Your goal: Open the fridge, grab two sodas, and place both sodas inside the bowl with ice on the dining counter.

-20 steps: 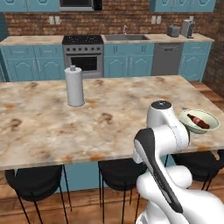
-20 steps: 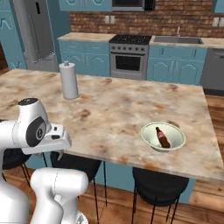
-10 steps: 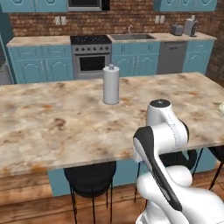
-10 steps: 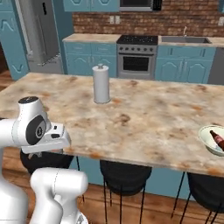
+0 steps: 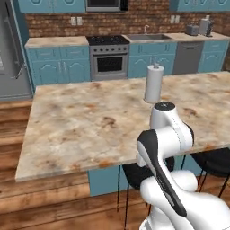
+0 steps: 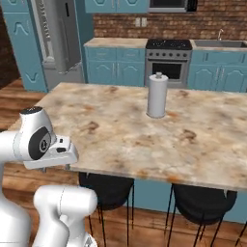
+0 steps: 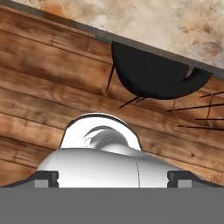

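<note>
A white robot arm stands folded at the near edge of a large beige marbled bench (image 5: 90, 121), the dining counter. Its jaws (image 7: 113, 178) point down at the wooden floor (image 7: 52, 65) and a black stool (image 7: 153, 74), spread as wide as they go and holding nothing.

The fridge (image 6: 60, 41) stands far beyond the jaws, across the bench, closed as far as can be told. Its tall door is probably heavy and stiff; the long vertical handle is the likely place to pull.

The right base view shows most of the fridge front, while the left base view catches just its edge (image 5: 9, 49). A white paper towel roll (image 5: 153, 84) stands upright on the bench.
</note>
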You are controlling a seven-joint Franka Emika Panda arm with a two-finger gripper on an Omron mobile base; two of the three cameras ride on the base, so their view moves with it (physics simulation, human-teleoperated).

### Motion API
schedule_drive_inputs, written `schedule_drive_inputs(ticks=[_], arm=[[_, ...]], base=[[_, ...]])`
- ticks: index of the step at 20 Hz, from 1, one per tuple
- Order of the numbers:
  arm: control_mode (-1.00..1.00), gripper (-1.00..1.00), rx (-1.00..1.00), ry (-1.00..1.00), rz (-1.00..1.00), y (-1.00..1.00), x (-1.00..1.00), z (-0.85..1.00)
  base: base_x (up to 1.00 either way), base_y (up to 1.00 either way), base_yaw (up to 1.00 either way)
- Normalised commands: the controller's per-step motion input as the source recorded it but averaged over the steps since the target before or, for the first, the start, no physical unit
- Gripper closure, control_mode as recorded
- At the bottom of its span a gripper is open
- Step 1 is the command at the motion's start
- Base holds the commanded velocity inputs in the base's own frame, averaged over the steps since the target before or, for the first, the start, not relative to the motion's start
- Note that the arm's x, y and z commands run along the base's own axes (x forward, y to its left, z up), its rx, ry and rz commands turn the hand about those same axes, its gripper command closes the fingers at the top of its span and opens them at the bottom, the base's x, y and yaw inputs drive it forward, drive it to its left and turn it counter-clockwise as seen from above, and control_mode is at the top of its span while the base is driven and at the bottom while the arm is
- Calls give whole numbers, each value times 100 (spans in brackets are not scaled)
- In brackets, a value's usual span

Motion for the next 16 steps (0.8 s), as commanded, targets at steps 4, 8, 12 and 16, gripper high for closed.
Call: schedule_drive_inputs(ticks=[4,8,12,16], arm=[[100,-100,0,0,0,0,0,0],[100,-100,0,0,0,0,0,0],[100,-100,0,0,0,0,0,0],[100,-100,0,0,0,0,0,0]], base=[[0,100,-4],[0,100,-6],[0,100,-5],[0,100,-5]])
